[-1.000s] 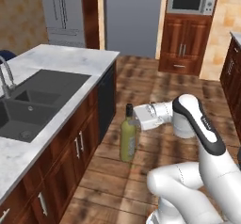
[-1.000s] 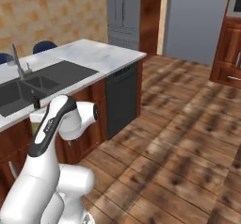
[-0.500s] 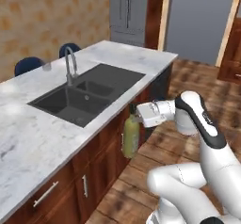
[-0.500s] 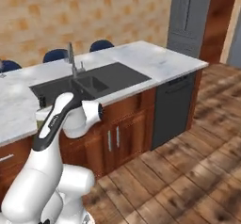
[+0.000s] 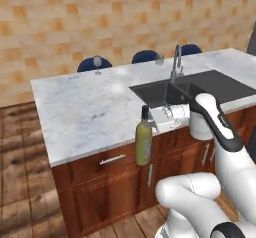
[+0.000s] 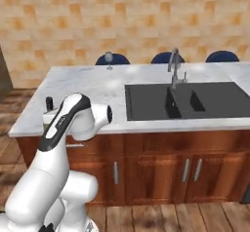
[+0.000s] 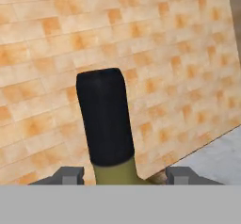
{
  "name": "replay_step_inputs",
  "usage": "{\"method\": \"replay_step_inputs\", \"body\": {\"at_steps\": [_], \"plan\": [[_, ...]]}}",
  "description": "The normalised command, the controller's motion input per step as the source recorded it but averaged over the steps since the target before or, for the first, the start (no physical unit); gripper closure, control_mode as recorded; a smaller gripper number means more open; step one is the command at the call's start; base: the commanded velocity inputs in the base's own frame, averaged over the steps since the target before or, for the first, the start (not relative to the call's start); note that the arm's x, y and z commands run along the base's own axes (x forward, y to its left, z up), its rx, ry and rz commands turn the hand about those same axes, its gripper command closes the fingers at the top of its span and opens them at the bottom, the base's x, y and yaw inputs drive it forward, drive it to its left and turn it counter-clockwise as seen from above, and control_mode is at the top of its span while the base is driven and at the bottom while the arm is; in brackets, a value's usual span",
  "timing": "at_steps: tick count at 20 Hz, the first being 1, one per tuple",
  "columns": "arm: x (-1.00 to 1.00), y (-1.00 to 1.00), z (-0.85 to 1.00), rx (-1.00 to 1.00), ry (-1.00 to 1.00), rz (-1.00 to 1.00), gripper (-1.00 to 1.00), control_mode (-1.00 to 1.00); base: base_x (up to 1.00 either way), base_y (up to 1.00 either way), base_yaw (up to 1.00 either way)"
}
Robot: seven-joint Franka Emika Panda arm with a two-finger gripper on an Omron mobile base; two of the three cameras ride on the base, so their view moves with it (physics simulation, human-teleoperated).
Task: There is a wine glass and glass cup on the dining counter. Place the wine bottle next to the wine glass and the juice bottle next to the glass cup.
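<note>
Off the near edge of the dining counter (image 5: 90, 117), the gripper (image 5: 156, 121) is clamped on the neck of the wine bottle (image 5: 143, 143), which hangs upright in front of the reddish cabinet fronts, clear of the marble top. Seen from the hand, the bottle's dark cap sits between the fingertips (image 7: 69, 175). At the far edge, beside a blue stool, stands the wine glass (image 5: 97, 63)

wine bottle (image 6: 49, 102) mostly hidden behind arm in right view, glass cup (image 5: 159, 59) tiny
</note>
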Motion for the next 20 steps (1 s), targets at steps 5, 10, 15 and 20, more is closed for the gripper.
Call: {"method": "replay_step_inputs", "body": {"at_steps": [5,10,15,20], "plan": [[0.0,0.0,0.0,0.0,0.0,0.0,1.0,1.0,0.21,0.29,0.61],[0.0,0.0,0.0,0.0,0.0,0.0,1.0,1.0,0.54,0.51,0.23],[0.0,0.0,0.0,0.0,0.0,0.0,1.0,1.0,0.61,0.72,0.01],[0.0,0.0,0.0,0.0,0.0,0.0,1.0,1.0,0.4,0.9,0.0]]}}
